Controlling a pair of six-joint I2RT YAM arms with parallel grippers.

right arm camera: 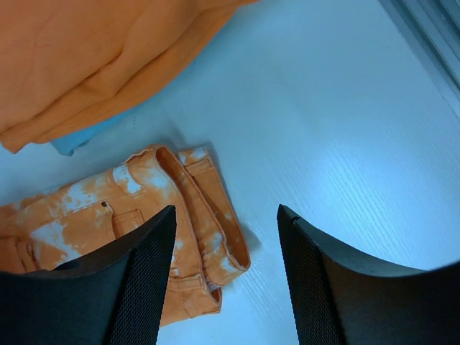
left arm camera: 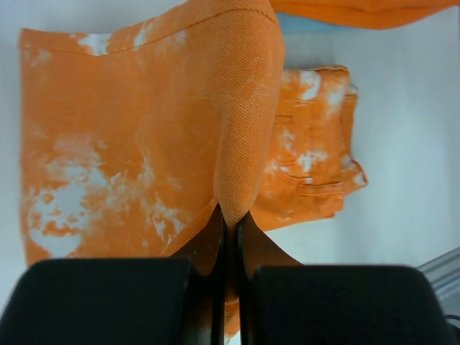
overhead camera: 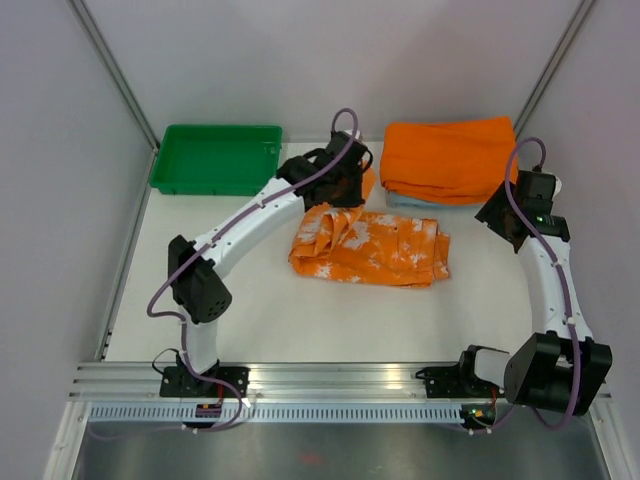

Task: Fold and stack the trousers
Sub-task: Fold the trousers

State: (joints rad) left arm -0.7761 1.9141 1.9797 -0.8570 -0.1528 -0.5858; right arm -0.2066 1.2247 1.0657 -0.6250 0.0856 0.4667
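Observation:
The trousers [overhead camera: 372,247], orange with white splashes, lie bunched and partly folded in the middle of the white table [overhead camera: 250,310]. My left gripper [overhead camera: 345,190] hangs over their far left corner and is shut on a raised fold of the cloth. In the left wrist view the fingers [left arm camera: 230,219] pinch that fold, with the rest of the trousers [left arm camera: 122,151] spread below. My right gripper [overhead camera: 503,222] hovers open just right of the trousers. Nothing sits between the jaws of the right gripper [right arm camera: 226,212], and the waistband end of the trousers [right arm camera: 151,208] lies under its left finger.
A green tray [overhead camera: 215,158] stands at the back left. At the back right a plain orange folded cloth [overhead camera: 450,155] rests on a light blue folded cloth [overhead camera: 405,200], both close to the trousers' far edge. Walls enclose the table on the left, back and right.

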